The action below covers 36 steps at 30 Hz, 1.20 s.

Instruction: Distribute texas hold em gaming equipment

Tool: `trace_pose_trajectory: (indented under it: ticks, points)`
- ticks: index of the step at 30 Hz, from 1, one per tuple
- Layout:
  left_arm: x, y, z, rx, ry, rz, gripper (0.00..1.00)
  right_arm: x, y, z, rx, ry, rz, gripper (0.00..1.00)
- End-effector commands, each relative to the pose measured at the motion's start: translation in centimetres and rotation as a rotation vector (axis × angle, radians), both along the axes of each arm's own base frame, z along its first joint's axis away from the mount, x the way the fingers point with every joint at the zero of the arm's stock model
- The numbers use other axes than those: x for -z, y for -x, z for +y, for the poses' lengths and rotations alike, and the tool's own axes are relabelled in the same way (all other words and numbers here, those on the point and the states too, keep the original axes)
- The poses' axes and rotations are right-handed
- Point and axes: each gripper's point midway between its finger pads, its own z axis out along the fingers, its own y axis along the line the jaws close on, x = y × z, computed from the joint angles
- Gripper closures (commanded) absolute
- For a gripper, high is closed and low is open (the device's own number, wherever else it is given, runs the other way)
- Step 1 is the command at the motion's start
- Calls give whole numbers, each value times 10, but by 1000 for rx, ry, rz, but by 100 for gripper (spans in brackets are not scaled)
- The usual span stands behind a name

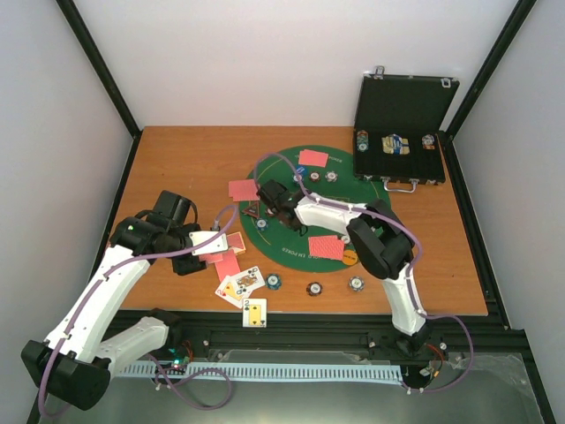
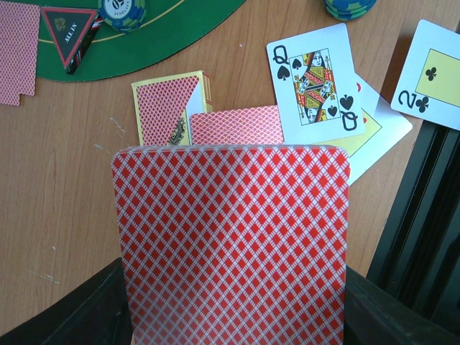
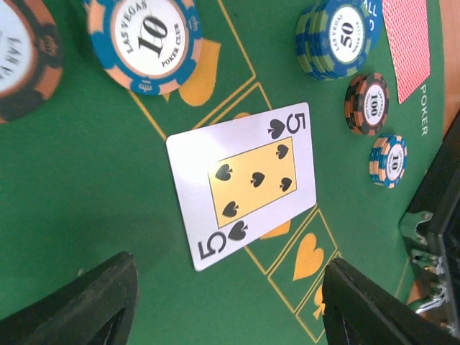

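Note:
My right gripper (image 3: 230, 309) hangs open low over the green poker mat (image 3: 86, 187). A face-up five of spades (image 3: 244, 180) lies flat on the mat just ahead of its fingers, touched by neither. Poker chips (image 3: 147, 39) ring that card, among them a blue stack (image 3: 338, 36). My left gripper (image 2: 233, 305) is shut on a deck of red-backed cards (image 2: 233, 244), held above the wooden table left of the mat (image 1: 212, 244). Beyond the deck lie a queen of spades (image 2: 313, 83), a two of clubs (image 2: 431, 75) and the dark red-edged triangle (image 2: 68, 36).
The black case (image 1: 402, 132) stands open at the back right with chips inside. Red-backed cards (image 1: 327, 247) lie on and around the mat, and an orange disc (image 1: 350, 258) lies at its near edge. Three chips (image 1: 314, 288) sit near the table's front edge. A yellow-edged card box (image 2: 169, 108) lies ahead of the deck.

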Motion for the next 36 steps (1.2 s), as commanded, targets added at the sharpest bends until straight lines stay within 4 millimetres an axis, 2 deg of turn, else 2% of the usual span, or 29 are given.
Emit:
trace_pose_trajectory:
  ticks: [1,4,8,11,16,23,30,36]
  points:
    - [-14,-3,0,2,6,-33,73,-29,14,6,39,-181,40,27]
    - [-13,-2,1,2,1,-34,73,-43,19,1,89,-337,91,25]
    - [-12,-2,1,4,3,-31,73,-52,14,-15,229,-607,212,28]
    - [-13,-3,0,3,5,-35,73,-45,6,-34,367,-790,333,28]
    - [-13,-3,-1,4,11,-31,72,-28,-4,-39,457,-970,492,30]
    - [-14,-4,1,1,4,-37,73,-5,-25,-41,539,-1092,608,32]
    - [-13,-4,0,0,7,-30,73,16,-38,-31,572,-1118,669,36]
    - [-14,-6,-1,2,6,-36,73,20,-46,-25,580,-1138,685,39]
